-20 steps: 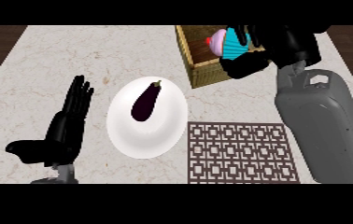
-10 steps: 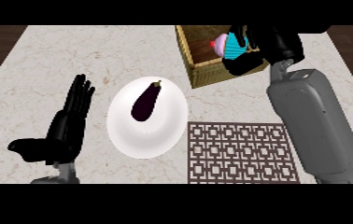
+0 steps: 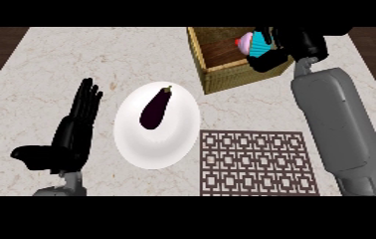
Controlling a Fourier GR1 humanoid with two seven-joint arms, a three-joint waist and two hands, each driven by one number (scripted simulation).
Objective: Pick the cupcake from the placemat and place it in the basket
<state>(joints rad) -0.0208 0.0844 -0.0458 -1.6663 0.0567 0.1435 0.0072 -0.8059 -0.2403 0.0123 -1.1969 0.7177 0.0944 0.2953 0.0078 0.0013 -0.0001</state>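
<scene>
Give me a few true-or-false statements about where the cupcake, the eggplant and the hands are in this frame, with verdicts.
1. The right hand holds the cupcake at the basket. True.
2. The eggplant lies on the placemat. False: it lies on the white plate.
3. The left hand is open, to the left of the plate. True.
4. The cupcake sits on the placemat. False: it is in the right hand, at the basket.
</scene>
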